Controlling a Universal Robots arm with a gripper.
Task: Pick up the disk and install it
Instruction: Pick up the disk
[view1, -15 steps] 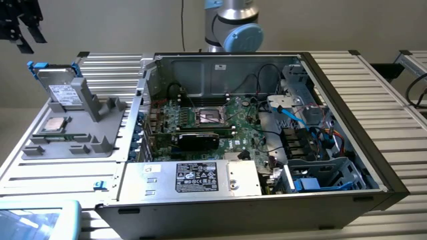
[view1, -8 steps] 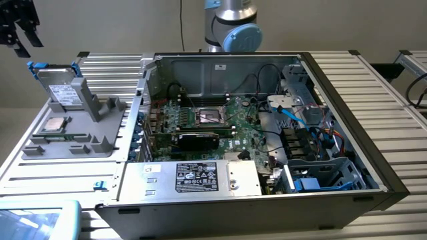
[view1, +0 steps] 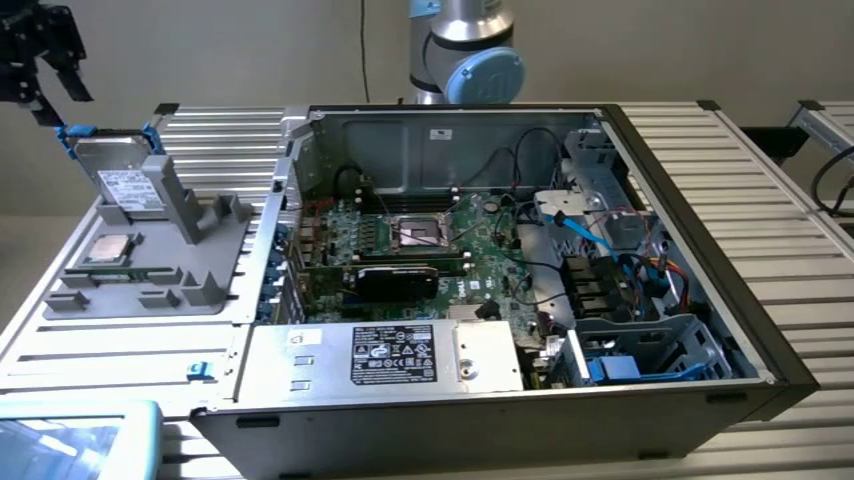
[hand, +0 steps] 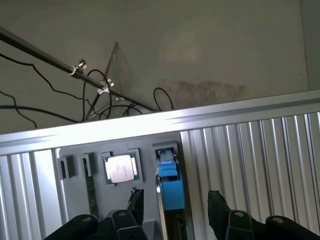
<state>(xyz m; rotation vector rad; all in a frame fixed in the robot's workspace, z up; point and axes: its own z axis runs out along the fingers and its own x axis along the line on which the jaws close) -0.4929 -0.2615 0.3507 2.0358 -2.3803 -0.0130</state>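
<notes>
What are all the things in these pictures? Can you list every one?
table: one, ribbed silver, under everything
grey holder: one, grey, on the table at the exterior view's left
disk: one, silver-grey with a blue frame, propped up in the grey holder
processor chip: one, silver, lying flat in the grey holder
computer case: one, dark, lid off, beside the grey holder
circuit board: one, green, inside the computer case
power supply box: one, silver, in the case's near corner
robot arm: one, silver and blue, behind the case
pincer: one, black, open, above the disk, not touching it
</notes>
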